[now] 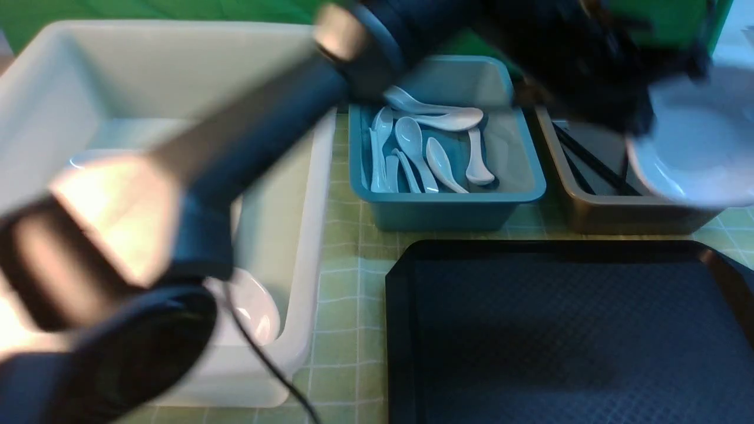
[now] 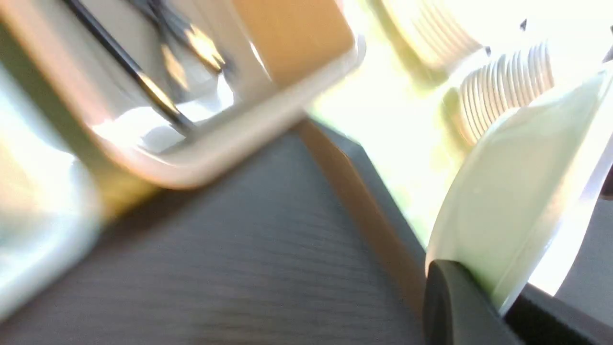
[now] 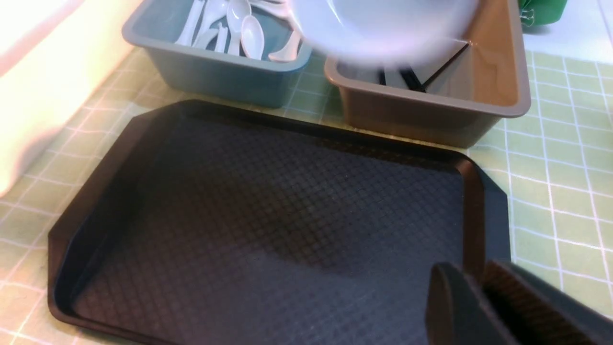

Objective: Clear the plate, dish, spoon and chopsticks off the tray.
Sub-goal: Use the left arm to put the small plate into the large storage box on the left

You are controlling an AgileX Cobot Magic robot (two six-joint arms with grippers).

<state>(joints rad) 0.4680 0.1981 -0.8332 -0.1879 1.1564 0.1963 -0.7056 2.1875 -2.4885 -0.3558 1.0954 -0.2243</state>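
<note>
The black tray (image 1: 565, 335) lies bare, with nothing on it; it also shows in the right wrist view (image 3: 268, 215). My left gripper (image 1: 642, 126) is shut on the rim of a white dish (image 1: 698, 144) and holds it tilted in the air above the brown bin (image 1: 618, 215). In the left wrist view the fingers (image 2: 455, 306) pinch the dish (image 2: 517, 191). Black chopsticks (image 1: 589, 162) lie in the brown bin. Several white spoons (image 1: 424, 147) lie in the blue bin (image 1: 447, 203). My right gripper (image 3: 479, 278) is shut and empty above a tray corner. Which white piece is the plate cannot be made out.
A large white bin (image 1: 306, 235) stands on the left with white dishware (image 1: 253, 306) inside, mostly hidden behind my blurred left arm (image 1: 194, 171). A green checked cloth (image 1: 347, 330) covers the table. White ribbed items (image 2: 507, 86) show beyond the tray in the left wrist view.
</note>
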